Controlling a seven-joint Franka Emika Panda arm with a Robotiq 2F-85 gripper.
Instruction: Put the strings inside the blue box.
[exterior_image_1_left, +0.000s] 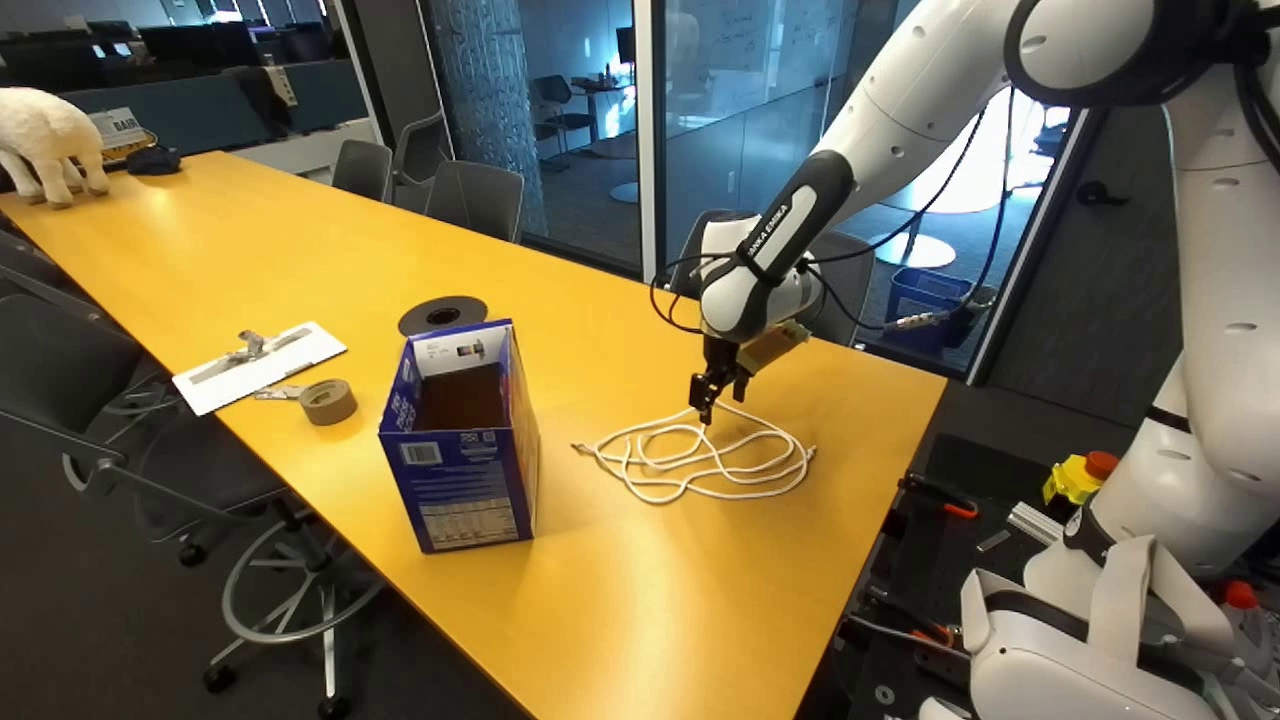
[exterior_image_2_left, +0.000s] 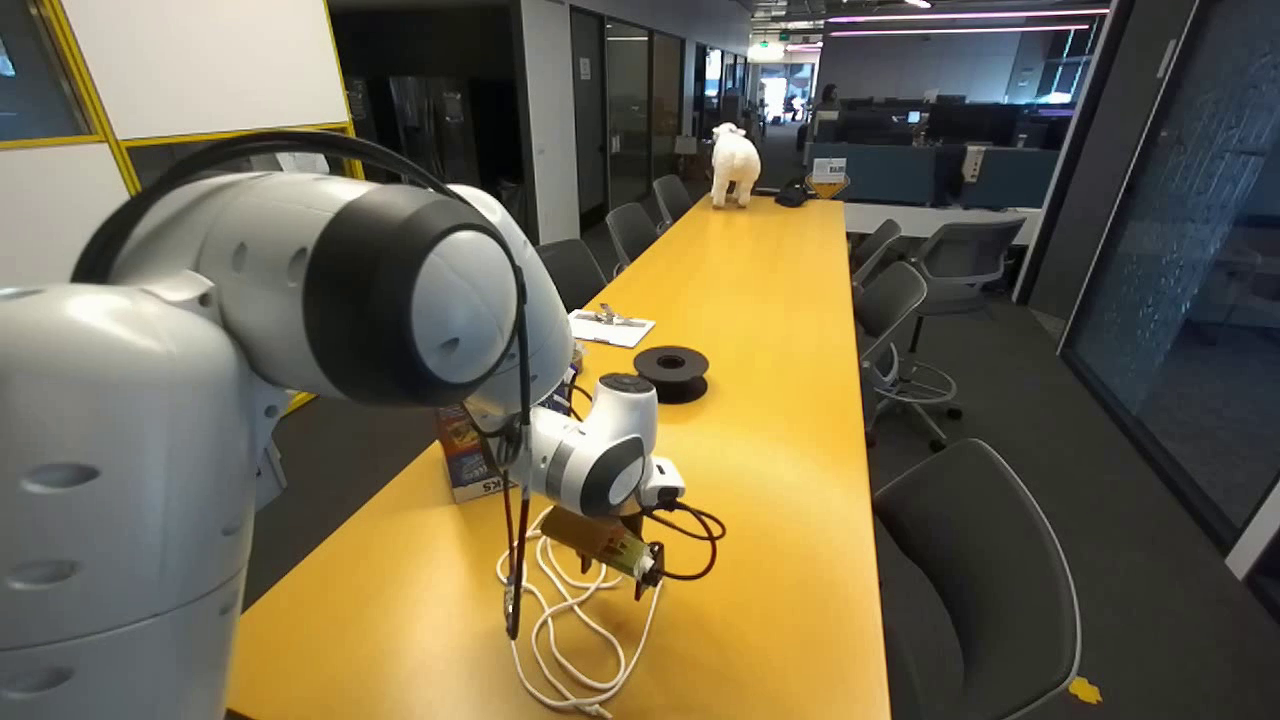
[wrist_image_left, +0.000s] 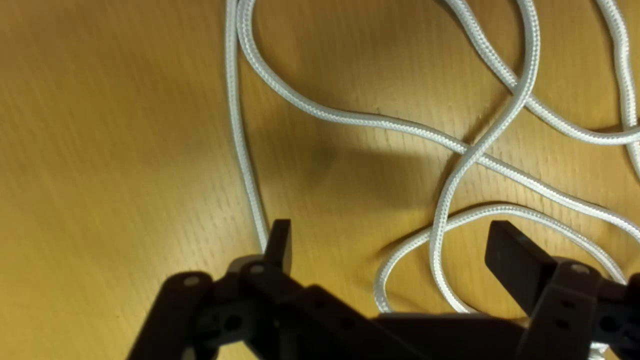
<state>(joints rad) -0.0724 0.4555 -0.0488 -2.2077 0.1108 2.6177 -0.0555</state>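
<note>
Wrist view: your gripper is unclenched, its two fingers spread well apart, above loops of the strings. In both exterior views, you find the strings as a loose white tangle on the yellow table, outside the blue box; whether the fingers touch them you cannot tell. In an exterior view, the blue box stands upright, its top uncovered, to the left of the strings and apart from them. Beyond it lies the black spool; to the box's left, by the table's edge, the tape roll and clipboard.
</note>
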